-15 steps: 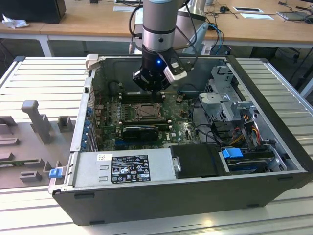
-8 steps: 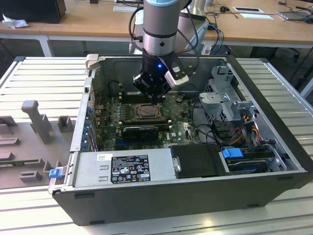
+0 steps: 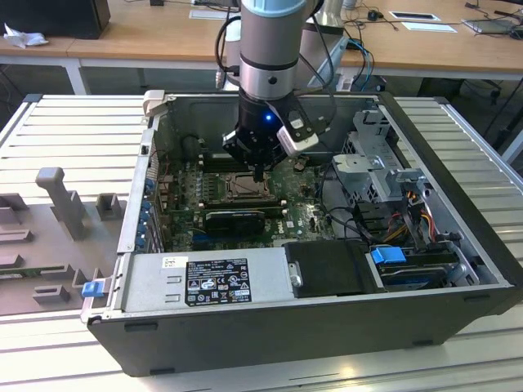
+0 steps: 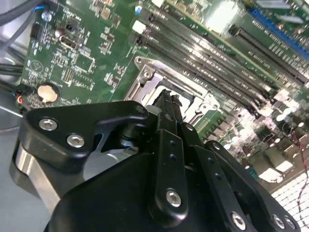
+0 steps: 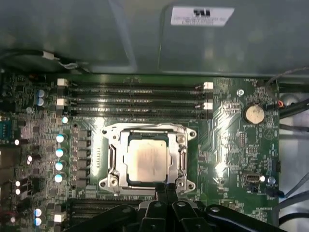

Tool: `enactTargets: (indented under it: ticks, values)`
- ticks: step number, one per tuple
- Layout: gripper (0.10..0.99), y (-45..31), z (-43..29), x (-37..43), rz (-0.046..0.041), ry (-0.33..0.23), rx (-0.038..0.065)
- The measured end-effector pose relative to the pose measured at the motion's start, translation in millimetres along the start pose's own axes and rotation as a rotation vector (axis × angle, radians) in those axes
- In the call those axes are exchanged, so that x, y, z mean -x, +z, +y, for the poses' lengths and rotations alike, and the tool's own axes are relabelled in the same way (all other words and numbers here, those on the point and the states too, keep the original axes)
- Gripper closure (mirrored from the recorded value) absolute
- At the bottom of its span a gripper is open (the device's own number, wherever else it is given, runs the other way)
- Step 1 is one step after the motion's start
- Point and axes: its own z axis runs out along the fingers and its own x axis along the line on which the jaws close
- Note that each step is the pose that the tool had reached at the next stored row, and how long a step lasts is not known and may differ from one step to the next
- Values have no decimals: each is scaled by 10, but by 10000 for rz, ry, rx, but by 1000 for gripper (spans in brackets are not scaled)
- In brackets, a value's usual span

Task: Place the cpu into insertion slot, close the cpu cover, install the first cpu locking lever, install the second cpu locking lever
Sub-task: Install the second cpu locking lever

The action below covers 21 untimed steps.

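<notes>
The cpu, a pale cream-silver square, lies in the socket on the green motherboard. The silver-grey cpu cover lies flat around it, framing the chip through its window. My gripper is shut, its two black fingers pressed together with nothing visible between them. The tips sit at the socket's edge, just beside the cover frame. In the second wrist view the gripper points down at the socket frame. From the exterior view the gripper hangs inside the open computer case, directly over the socket.
Long black memory slots run beside the socket. A coin cell sits near cables. A long black card, the grey power supply, a metal drive cage and the case walls surround the work area.
</notes>
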Motion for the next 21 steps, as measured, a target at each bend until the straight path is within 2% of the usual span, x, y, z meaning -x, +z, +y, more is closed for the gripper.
enactTargets:
  ticks: [2,8,11,13,16,21]
  values:
    - [980,11,-69,-1,-2,-1,56]
    - [980,25,-142,-3,34,2,149]
    - [980,37,-200,-4,74,5,189]
    - [980,43,-276,-5,79,5,264]
    - [980,45,-316,-6,78,3,308]
    - [980,55,-358,-16,79,2,639]
